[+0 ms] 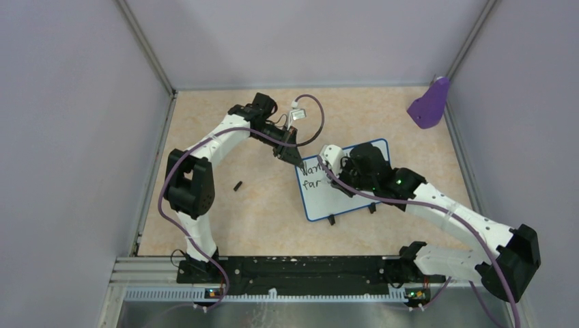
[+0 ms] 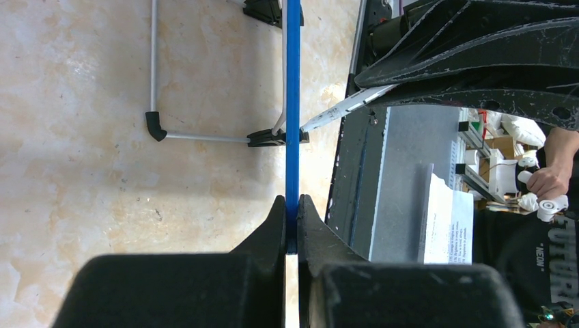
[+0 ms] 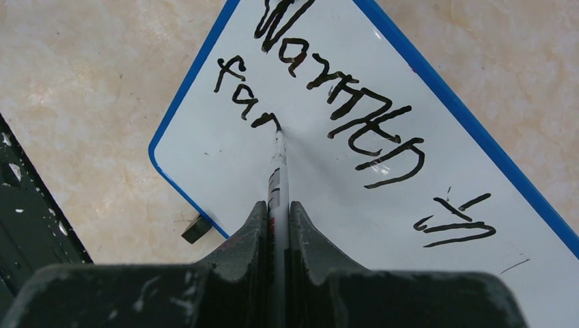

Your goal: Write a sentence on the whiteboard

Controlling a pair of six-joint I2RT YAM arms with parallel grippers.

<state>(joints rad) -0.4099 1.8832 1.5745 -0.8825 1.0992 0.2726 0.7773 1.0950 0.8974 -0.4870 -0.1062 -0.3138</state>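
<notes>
Top external, whiteboard (image 1: 329,202) lengthwise left-right, left pincer (image 2: 291,222) gripping it, right pincer (image 3: 278,217) gripping marker (image 3: 277,167).

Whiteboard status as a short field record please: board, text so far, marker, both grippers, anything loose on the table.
board: whiteboard right of table centre, feet toward the arms
text: sentence unfinished; line one reads "Warmth in", line two only begun, roughly "far"
marker: marker tip touching line two's last stroke
left gripper: shut on the whiteboard's blue rim
right gripper: shut on the marker
loose: small black piece left of the whiteboard; purple scoop in the far right corner
</notes>
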